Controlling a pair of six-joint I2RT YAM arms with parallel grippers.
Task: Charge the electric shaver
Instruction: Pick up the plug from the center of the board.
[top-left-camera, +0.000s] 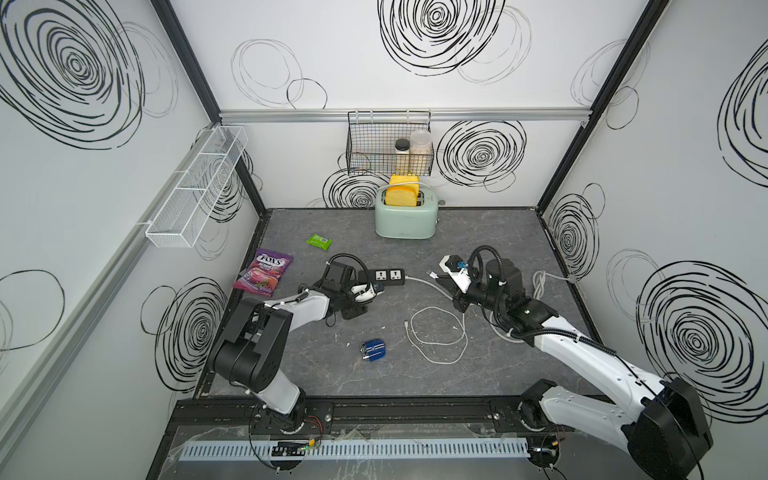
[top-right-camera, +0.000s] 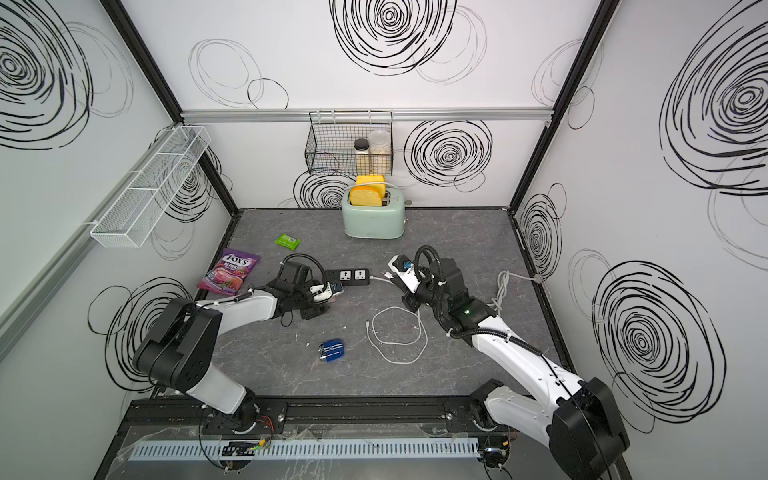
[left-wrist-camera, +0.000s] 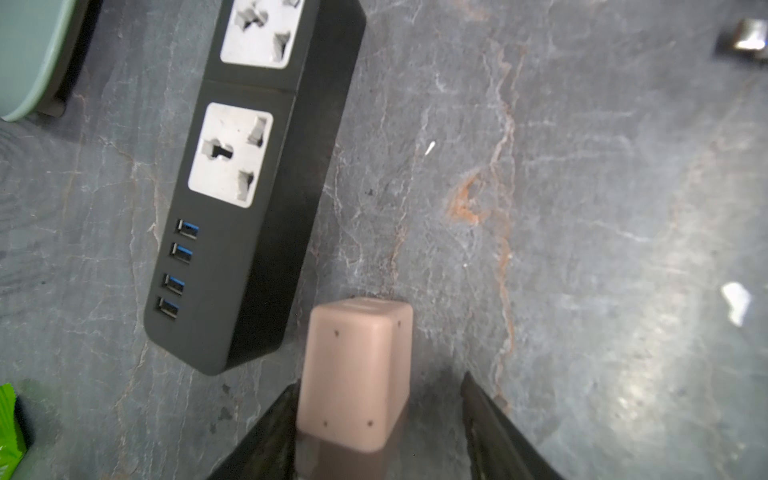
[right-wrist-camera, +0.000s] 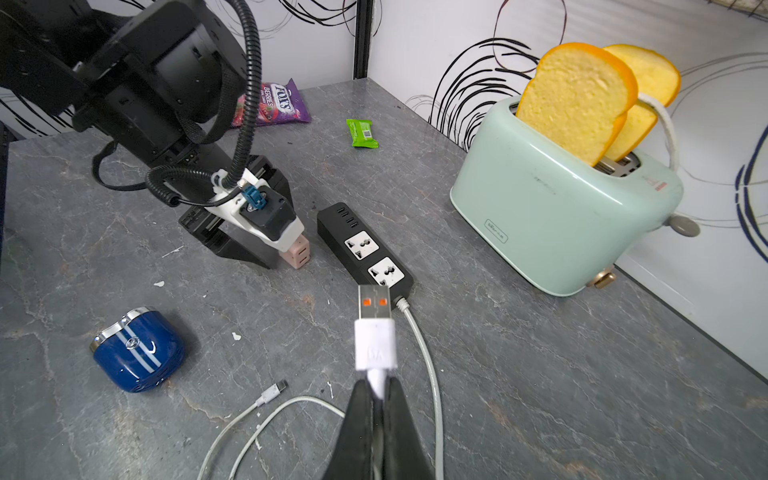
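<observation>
The electric shaver (top-left-camera: 374, 350) (top-right-camera: 331, 351) (right-wrist-camera: 139, 351) lies on its side near the front of the table, and neither gripper touches it. My left gripper (left-wrist-camera: 378, 380) straddles the pinkish charger adapter (left-wrist-camera: 357, 374) (right-wrist-camera: 298, 253) beside the black power strip (top-left-camera: 384, 276) (left-wrist-camera: 249, 208). One finger is against the adapter. A gap remains at the other finger, so the jaws stand open. My right gripper (right-wrist-camera: 376, 384) is shut on the white USB plug (right-wrist-camera: 374, 328) of the charging cable (top-left-camera: 440, 336), held above the table and pointing at the power strip. The cable's small end (right-wrist-camera: 274, 390) lies loose.
A mint toaster (top-left-camera: 405, 218) with bread stands at the back. A purple candy bag (top-left-camera: 264, 272) and a green packet (top-left-camera: 319, 241) lie at the left. The power strip's own cord (top-left-camera: 540, 282) runs off to the right wall. A wire basket (top-left-camera: 388, 145) hangs on the back wall.
</observation>
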